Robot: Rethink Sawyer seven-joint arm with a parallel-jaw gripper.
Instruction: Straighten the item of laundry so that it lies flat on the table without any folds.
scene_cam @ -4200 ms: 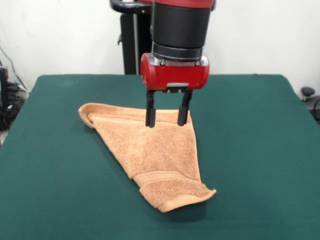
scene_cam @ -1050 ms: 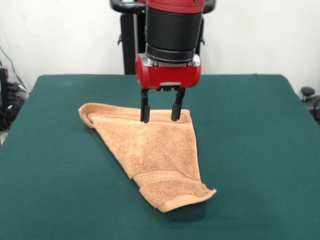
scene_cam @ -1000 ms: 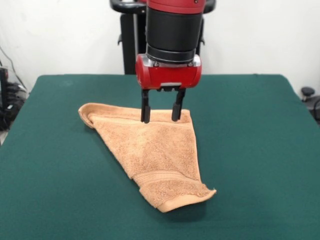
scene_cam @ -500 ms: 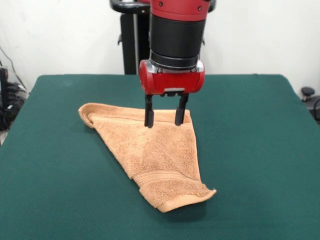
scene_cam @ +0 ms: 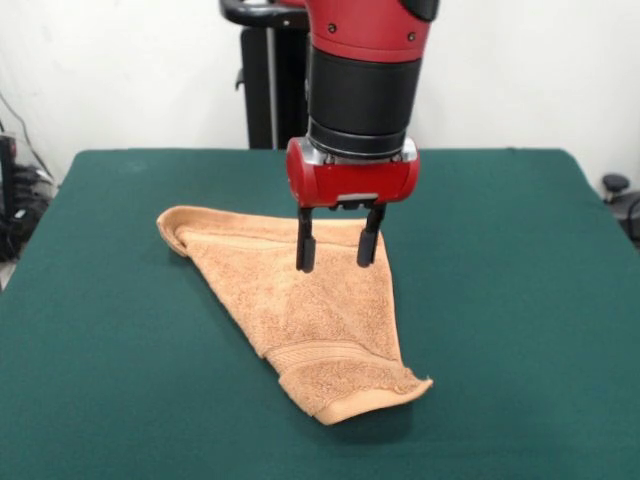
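**Still folded: towel lies in a triangle beneath the spread gripper**

Broadly, the table (scene_cam: 520, 300) fills most of the front view, its dark green cloth top stretching well beyond the laundry on every side. A white wall stands behind it, and a black pedestal column (scene_cam: 265, 85) rises at the far edge.

Next in bulk comes the arm (scene_cam: 365, 85), a red and black cylinder coming down from the top of the picture and ending in a red wrist block.

The towel (scene_cam: 310, 310), orange-tan terry cloth, lies on the table left of centre in a roughly triangular outline. Its widest edge runs along the far side, with a rolled, rounded corner at the picture's left. The cloth narrows toward the near side, where a woven band crosses it just above a hemmed end that lifts slightly off the table and casts a shadow. The doubled edges show it is folded over, not spread flat.

The gripper (scene_cam: 337, 245) hangs over the far, wide part of the towel, near its right corner. Its two black fingers (scene_cam: 306, 245) point straight down and stand apart, with bare towel visible between them. The tips do not touch the cloth.
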